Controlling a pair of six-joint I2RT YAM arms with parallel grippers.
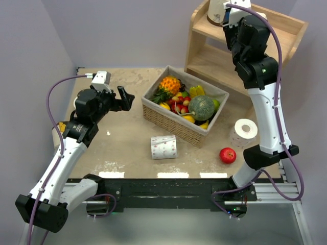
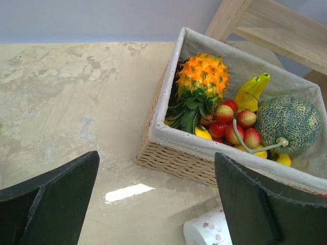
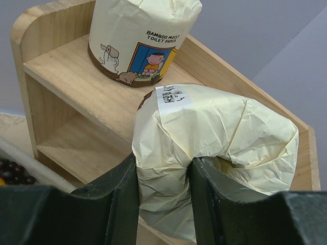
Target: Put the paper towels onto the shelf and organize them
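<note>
My right gripper (image 3: 163, 178) is shut on a cream-wrapped paper towel roll (image 3: 219, 138), pinching its wall, above the top tier of the wooden shelf (image 1: 204, 64). Another cream-wrapped roll (image 3: 140, 38) with a brown band stands on the top tier at its left end; it also shows in the top view (image 1: 217, 13). A bare white dotted roll (image 1: 163, 147) lies on its side on the table, and its corner shows in the left wrist view (image 2: 207, 229). A second bare roll (image 1: 243, 131) stands upright near the right arm. My left gripper (image 1: 124, 98) is open and empty, left of the basket.
A wicker basket (image 1: 173, 120) with a white liner holds a pineapple (image 1: 170, 84), a melon (image 1: 201, 107) and other fruit in the table's middle. A red apple (image 1: 228, 155) lies near the right arm's base. Purple walls close in left and right.
</note>
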